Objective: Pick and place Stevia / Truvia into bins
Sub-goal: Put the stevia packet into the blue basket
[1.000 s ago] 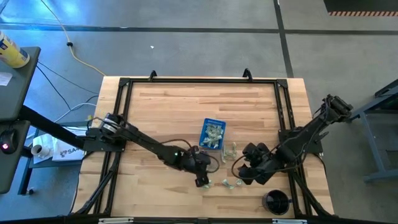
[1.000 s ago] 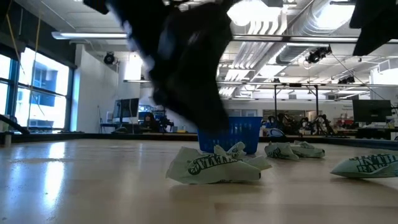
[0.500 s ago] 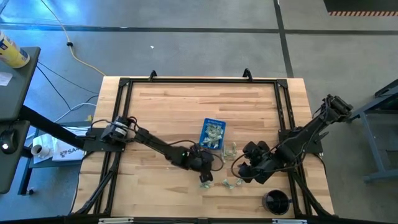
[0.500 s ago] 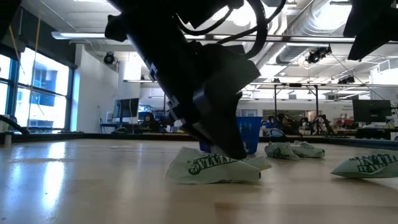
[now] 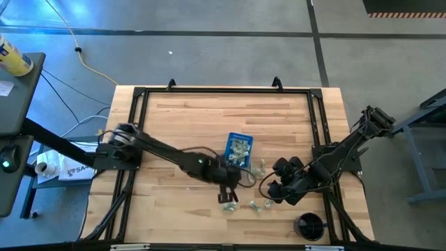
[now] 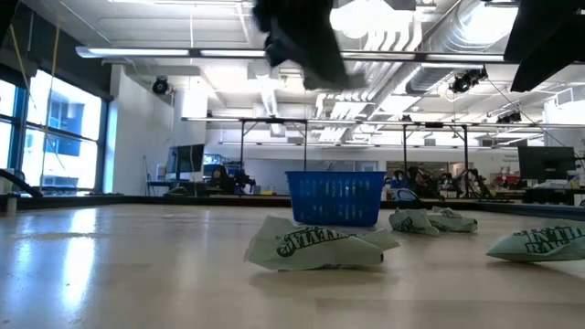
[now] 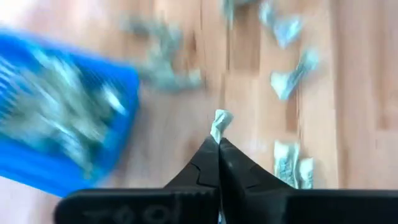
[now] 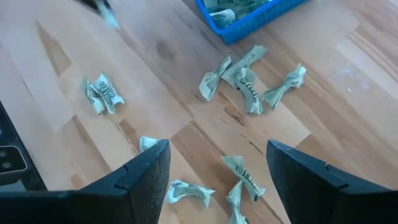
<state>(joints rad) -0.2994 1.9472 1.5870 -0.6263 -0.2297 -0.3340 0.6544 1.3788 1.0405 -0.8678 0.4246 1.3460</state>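
Note:
The blue bin (image 5: 238, 150) stands mid-table with several pale green Stevia sachets inside. More sachets lie loose on the wood between the bin and the near edge, among them a crumpled one (image 6: 315, 247) and a pair (image 8: 102, 93). My left gripper (image 7: 219, 146) hangs above the table near the bin's front left corner, shut on one small sachet (image 7: 219, 121). In the low view it is raised (image 6: 315, 55), well clear of the wood. My right gripper (image 8: 217, 168) stands open above the loose sachets to the right, with nothing between its fingers. My left gripper pinches one end of a small sachet between its two fingertips. The rest of the sachet (image 7: 221, 117) sticks out past the tips. The fingers slant down toward the table. The sachet is lifted clear of the wood.
A round black cup (image 5: 309, 226) stands near the front right corner. A black frame (image 5: 139, 94) runs around the tabletop. The wood left of the bin (image 5: 174, 118) is bare. Loose sachets (image 8: 249, 81) cluster just beside the bin.
My left gripper came down among the sachets near the front edge, shut on a small one and rose sharply with it. The large crumpled sachet in the foreground stayed on the table.

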